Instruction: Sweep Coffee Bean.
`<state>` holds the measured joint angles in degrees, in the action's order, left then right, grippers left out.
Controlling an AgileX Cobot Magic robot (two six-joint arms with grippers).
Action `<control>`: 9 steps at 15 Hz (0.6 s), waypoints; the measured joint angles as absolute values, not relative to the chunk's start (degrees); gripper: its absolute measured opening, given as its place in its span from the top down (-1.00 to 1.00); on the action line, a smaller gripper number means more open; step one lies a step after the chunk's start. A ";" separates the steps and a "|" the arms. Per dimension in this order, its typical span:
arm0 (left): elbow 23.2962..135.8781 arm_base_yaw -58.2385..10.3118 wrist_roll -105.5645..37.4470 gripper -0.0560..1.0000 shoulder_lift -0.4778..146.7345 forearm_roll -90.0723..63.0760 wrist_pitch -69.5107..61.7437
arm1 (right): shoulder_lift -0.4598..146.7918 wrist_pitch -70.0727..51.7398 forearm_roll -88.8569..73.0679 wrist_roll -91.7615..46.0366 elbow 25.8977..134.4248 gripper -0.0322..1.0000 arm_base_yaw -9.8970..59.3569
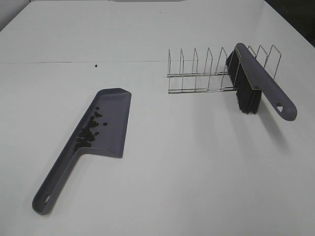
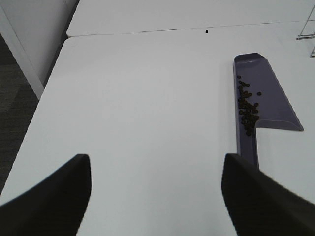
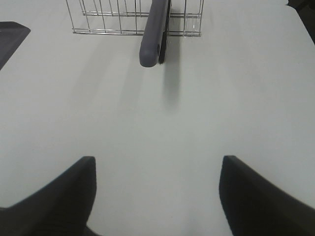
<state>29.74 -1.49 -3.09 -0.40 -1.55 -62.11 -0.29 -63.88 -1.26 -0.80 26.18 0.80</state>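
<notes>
A grey dustpan point(image 1: 106, 120) lies on the white table left of centre, its handle toward the front left. A cluster of tiny dark coffee beans point(image 1: 87, 132) lies inside it along its left wall; the beans point(image 2: 247, 109) and dustpan point(image 2: 268, 101) also show in the left wrist view. One stray bean point(image 1: 95, 65) lies on the table far behind the pan. A grey brush point(image 1: 261, 83) with black bristles rests in a wire rack point(image 1: 206, 71) at the back right. My left gripper point(image 2: 156, 189) and right gripper point(image 3: 156, 189) are open and empty, out of the exterior view.
The brush handle point(image 3: 153, 37) sticks out of the rack point(image 3: 123, 22) toward the right gripper. A seam point(image 1: 74, 62) runs across the table at the back. The table's left edge point(image 2: 47, 91) drops to a dark floor.
</notes>
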 joint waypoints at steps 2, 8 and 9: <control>29.74 -1.49 -3.09 -0.36 -0.40 -1.55 -62.11 | -0.29 -63.88 -1.26 -0.80 26.18 -0.25 0.80; 29.74 -1.49 -3.09 -0.36 -0.40 -1.55 -62.11 | -0.29 -63.88 -1.26 -0.80 26.18 -0.25 0.80; 29.74 -1.49 -3.09 -0.36 -0.40 -1.55 -62.11 | -0.29 -63.88 -1.26 -0.80 26.18 -0.25 0.80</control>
